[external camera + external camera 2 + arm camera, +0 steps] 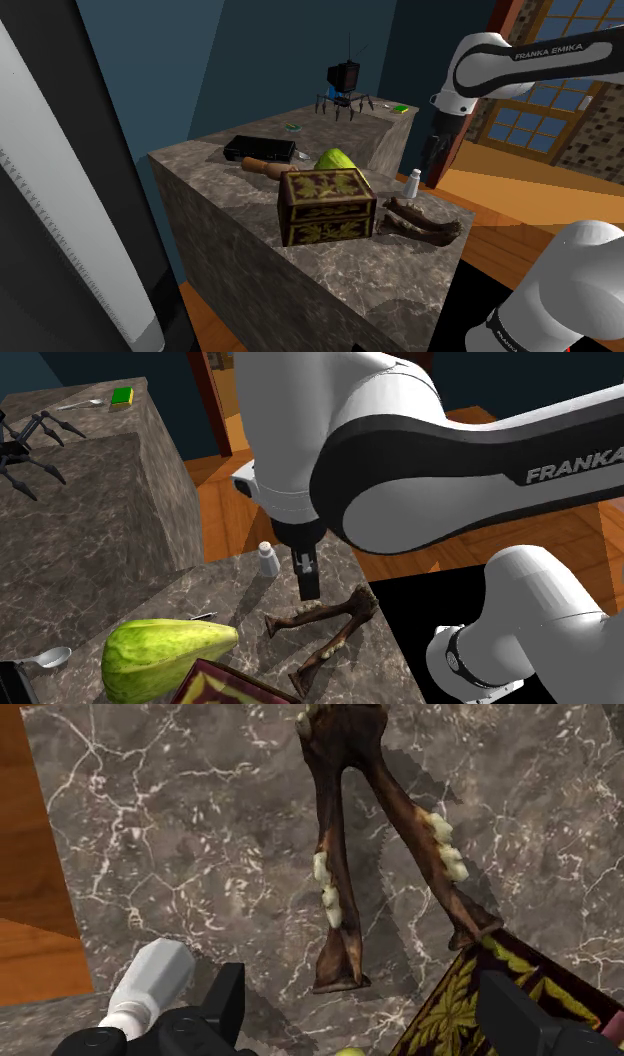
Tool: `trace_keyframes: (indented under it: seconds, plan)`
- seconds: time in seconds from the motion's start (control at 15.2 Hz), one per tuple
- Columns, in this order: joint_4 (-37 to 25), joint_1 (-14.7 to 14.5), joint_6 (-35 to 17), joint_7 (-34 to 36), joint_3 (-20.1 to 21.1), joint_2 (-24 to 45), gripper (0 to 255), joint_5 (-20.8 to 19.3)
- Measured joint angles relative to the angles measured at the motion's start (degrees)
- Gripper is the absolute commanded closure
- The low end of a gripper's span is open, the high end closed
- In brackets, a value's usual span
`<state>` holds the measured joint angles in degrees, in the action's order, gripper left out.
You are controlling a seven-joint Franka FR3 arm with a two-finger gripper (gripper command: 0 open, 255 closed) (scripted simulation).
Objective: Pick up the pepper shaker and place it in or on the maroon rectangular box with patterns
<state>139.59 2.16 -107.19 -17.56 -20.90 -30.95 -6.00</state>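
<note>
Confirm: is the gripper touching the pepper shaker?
Apart. The second exterior view shows bare countertop between the white pepper shaker and the gripper; jaws open, holding nothing.

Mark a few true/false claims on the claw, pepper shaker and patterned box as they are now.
1. The claw is open and holds nothing. True.
2. The pepper shaker lies in the patterned box. False: it stands on the marble counter, apart from the box.
3. A dark jawbone with teeth lies on the counter beside the box. True.
4. The shaker is lying on its side. False: it stands upright.
</note>
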Motion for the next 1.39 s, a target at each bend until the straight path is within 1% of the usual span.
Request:
trace_keyframes:
  seconds: [0.2,0.46,0.73,0.86,1.39]
  plan:
    - [-1.23,-0.07,-4.19,-4.67,-3.57,4.53,0,0.0]
    - [-4.58,-0.86,-9.57,-11.62,-8.42,12.44,0,2.02]
    - [-10.37,-1.93,-13.41,-19.81,-12.86,22.12,0,7.16]
    - [-12.44,-2.07,-14.96,-23.34,-14.14,26.17,0,9.97]
    - [-10.6,-2.11,-20.42,-26.77,-14.7,30.66,0,13.58]
